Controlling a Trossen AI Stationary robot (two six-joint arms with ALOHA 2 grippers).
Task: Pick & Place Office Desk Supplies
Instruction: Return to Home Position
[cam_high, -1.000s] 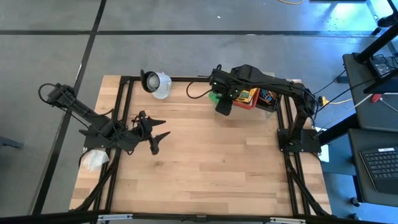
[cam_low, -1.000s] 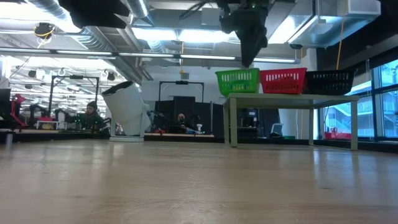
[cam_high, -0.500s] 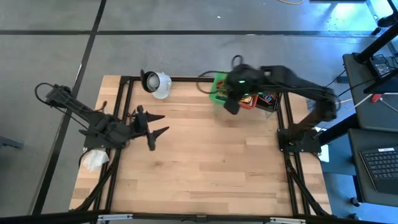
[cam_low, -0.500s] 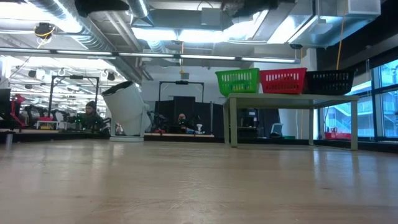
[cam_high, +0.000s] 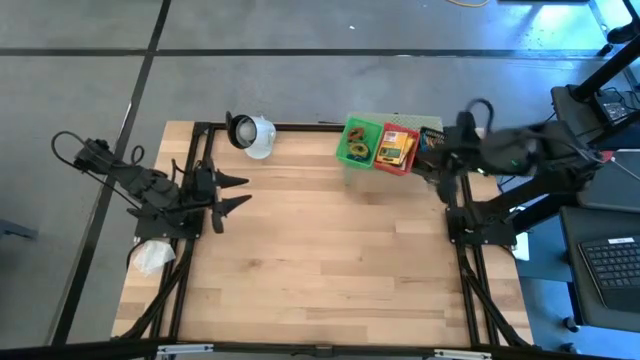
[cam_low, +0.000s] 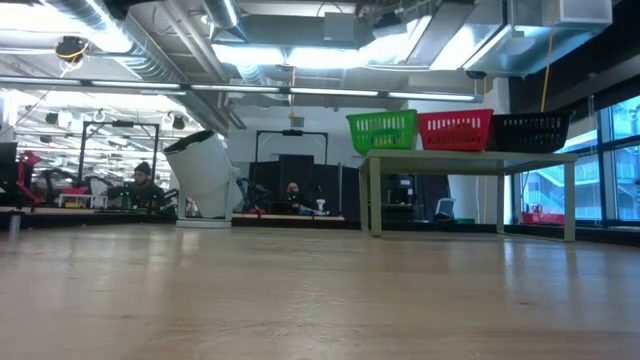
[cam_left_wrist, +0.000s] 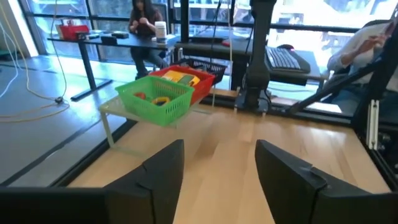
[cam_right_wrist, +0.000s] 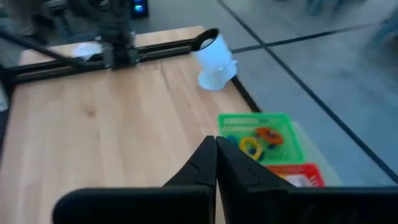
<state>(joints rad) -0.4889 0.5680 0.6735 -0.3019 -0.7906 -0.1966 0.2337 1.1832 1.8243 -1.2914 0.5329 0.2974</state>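
The left gripper (cam_high: 238, 191) hangs over the left side of the table (cam_high: 330, 270), close to the left rail, its fingers (cam_left_wrist: 163, 177) about half open with nothing between them; the right gripper (cam_right_wrist: 216, 149) is at the table's right edge, near the right end of the shelf (cam_low: 470, 155), its fingers pressed together and holding nothing.

Three baskets stand side by side on this pale green shelf at the far edge of the table; the green basket (cam_high: 358, 140) is at the left end, the red basket (cam_high: 398, 148) in the middle, and the black basket (cam_low: 530, 131) at the right end, partly covered by the right arm in the high view.

The rubber-band loops (cam_right_wrist: 250, 147) lie in the green basket, with yellow and orange ones showing; the crayon boxes (cam_high: 396, 151), mostly yellow, lie in the red basket; the black basket holds colourful sticks like markers or pens.

A white round object (cam_high: 250, 133) with a dark opening stands at the table's far edge, well to the left of the shelf; in the low view it stands apart from the shelf's legs.
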